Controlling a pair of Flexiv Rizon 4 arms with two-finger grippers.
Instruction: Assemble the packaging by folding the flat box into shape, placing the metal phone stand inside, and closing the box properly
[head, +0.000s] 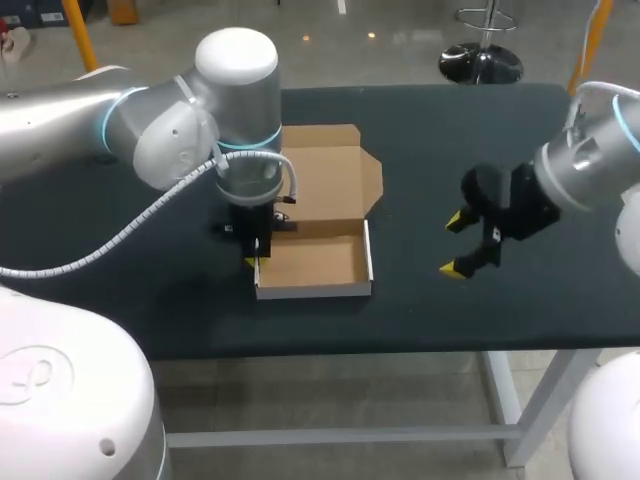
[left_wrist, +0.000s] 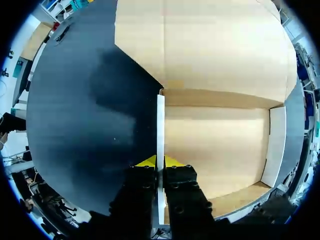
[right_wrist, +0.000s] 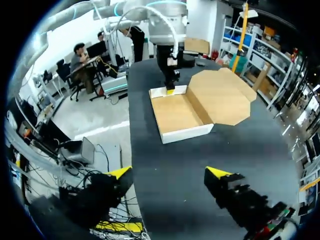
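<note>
The cardboard box (head: 315, 262) lies as an open shallow tray with white walls, near the table's front. Its lid flap (head: 325, 175) lies flat behind it. My left gripper (head: 252, 260) points straight down at the tray's left side. In the left wrist view the gripper (left_wrist: 160, 162) is shut on the white left wall (left_wrist: 160, 130), one finger inside the tray and one outside. The tray floor (left_wrist: 215, 145) is bare. My right gripper (head: 455, 245) hangs open above the table, right of the box and apart from it. The right wrist view shows the box (right_wrist: 175, 112) well ahead of its open fingers (right_wrist: 168, 174). The small dark phone stand is in sight at the upper left of the left wrist view.
The dark table top (head: 450, 310) carries the box and, at its far left, the phone stand. Its front edge runs close below the tray. My left arm's white cable (head: 130, 230) loops over the table's left part.
</note>
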